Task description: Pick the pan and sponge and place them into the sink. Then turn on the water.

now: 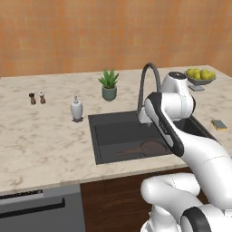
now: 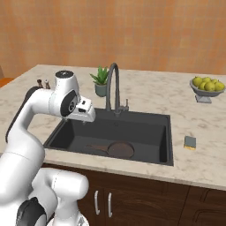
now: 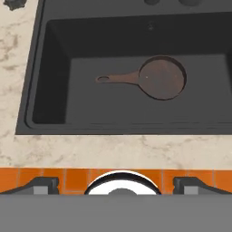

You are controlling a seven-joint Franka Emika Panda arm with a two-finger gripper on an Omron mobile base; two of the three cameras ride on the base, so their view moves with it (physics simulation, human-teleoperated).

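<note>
Pan [image 3: 161, 78] lies in the sink [image 3: 54, 108]; jaws spread wide and empty.
The jaws hang above the basin's front edge, the pan well beyond them, its handle towards the left wall. The sponge [image 2: 190, 142] sits on the marble table [image 1: 41, 140] right of the sink, in front of the fruit bowl [image 2: 206, 87].
</note>
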